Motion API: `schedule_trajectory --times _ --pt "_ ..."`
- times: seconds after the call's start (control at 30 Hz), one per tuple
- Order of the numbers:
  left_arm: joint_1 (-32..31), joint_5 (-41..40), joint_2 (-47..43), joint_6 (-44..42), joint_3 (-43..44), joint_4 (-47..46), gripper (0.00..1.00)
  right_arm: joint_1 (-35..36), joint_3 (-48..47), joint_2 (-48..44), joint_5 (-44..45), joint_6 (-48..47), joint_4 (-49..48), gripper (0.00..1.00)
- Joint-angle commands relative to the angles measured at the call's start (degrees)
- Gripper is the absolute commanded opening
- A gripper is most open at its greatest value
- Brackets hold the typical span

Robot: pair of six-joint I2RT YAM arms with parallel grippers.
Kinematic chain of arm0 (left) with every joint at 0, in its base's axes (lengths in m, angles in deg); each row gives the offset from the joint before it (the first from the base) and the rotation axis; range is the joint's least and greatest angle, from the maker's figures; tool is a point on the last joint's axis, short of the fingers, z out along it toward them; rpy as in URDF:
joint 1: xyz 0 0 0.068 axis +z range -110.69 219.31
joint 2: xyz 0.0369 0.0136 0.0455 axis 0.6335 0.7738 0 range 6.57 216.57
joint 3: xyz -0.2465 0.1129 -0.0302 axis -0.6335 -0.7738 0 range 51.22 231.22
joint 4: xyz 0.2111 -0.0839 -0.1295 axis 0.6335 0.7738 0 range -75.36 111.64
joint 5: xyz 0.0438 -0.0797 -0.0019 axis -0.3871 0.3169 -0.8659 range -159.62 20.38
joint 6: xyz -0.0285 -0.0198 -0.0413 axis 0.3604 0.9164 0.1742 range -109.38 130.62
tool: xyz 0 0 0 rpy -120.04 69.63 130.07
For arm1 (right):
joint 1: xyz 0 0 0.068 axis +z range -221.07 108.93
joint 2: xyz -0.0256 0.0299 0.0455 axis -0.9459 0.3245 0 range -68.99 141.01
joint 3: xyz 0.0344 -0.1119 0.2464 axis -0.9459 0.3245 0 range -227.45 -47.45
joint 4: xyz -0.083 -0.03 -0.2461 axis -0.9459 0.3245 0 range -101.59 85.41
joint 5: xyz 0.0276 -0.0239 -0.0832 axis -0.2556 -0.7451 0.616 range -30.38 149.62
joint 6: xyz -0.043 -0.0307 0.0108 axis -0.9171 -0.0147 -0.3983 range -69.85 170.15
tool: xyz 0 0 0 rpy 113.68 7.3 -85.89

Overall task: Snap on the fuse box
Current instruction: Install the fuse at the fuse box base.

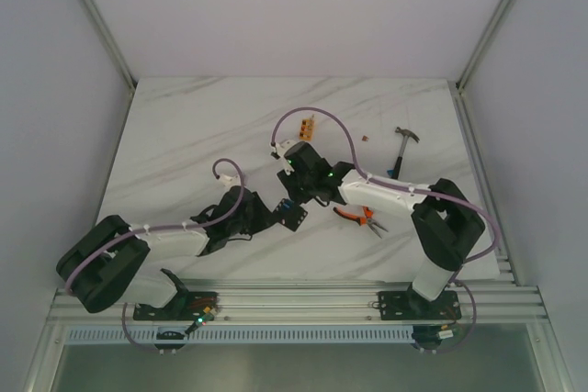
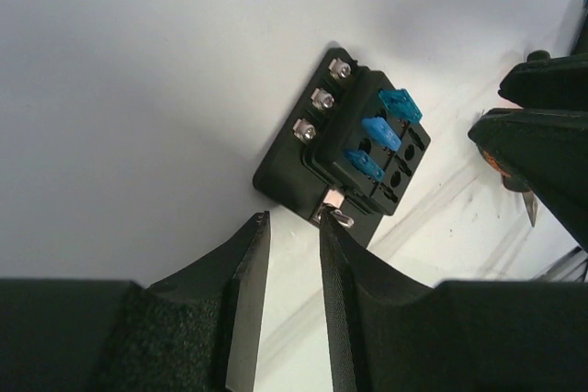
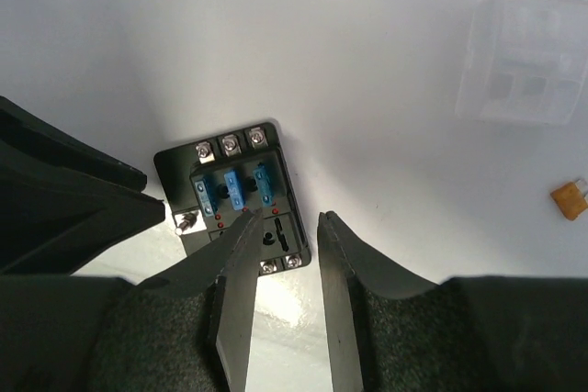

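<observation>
The fuse box (image 1: 294, 216) (image 2: 354, 144) (image 3: 241, 197) lies flat on the marble table, a black block with three blue fuses and silver screws showing on top. My left gripper (image 1: 272, 213) (image 2: 294, 222) is open just beside it, nothing between its fingers, and its right fingertip (image 2: 329, 227) is close to the metal stud on the box's edge. My right gripper (image 1: 298, 196) (image 3: 287, 220) hangs open above the box. Its left finger (image 3: 234, 263) overlaps the box's top face, its right finger stands off the side. A clear plastic cover (image 3: 524, 57) lies apart on the table.
Orange-handled pliers (image 1: 364, 218) lie right of the box and a hammer (image 1: 404, 147) at the far right. Small orange blocks (image 1: 306, 126) sit behind the right wrist. A loose orange fuse (image 3: 570, 199) lies near the cover. The two grippers stand close together.
</observation>
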Motion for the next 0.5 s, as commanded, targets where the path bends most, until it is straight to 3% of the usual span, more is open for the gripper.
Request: schedule_trajectory --times 0.0,0.47 --pt "0.70 -2.02 0.49 -1.41 1.45 2.48 0.38 0.07 -3.64 2.09 -1.08 -1.13 1.19 0.38" --pt "2.49 -2.54 6.99 -5.37 5.45 2.57 0.34 0.12 -6.98 6.16 -1.81 -1.72 3.16 0.27"
